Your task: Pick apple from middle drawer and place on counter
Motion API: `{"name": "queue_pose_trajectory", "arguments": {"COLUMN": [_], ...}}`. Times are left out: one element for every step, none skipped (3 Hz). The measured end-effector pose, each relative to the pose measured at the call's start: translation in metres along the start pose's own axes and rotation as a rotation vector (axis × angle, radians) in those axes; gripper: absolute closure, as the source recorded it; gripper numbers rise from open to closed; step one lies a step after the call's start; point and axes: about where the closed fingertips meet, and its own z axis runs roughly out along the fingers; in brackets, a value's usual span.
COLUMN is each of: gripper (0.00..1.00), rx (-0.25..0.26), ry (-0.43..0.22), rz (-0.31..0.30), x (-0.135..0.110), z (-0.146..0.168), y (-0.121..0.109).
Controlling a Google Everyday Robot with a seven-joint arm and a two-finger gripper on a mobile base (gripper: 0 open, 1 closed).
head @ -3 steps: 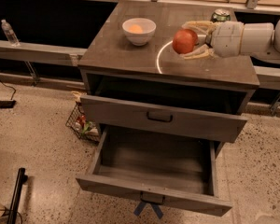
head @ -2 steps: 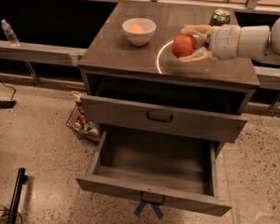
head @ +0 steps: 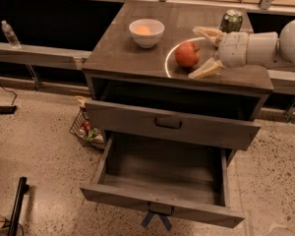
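white bowl (head: 146,32) is sitting left on the counter (head: 119,58). middle drawer (head: 137,200) is hanging open near. apple (head: 186,55) is resting inside the white ring. gripper (head: 193,53) is straddling it from the right, fingers spread wide, gripping nothing. apple is likely firm, smooth and light; grasping across its widest part is looking best.

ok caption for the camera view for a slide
End effector open either side of the apple, which sits on the counter inside the white ring; middle drawer open below.
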Motion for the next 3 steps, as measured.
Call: {"name": "queue_pose_trajectory", "arguments": {"gripper": [0.0,0.0,0.0], "rx": [0.001,0.006,0.021], "ry": [0.005,0.007,0.005], "rz": [0.018,0.032,0.041], "x": [0.0052,0.0089,0.0104], "z": [0.0022,0.0044,0.0043], "y": [0.0032,0.0059,0.0056]}}
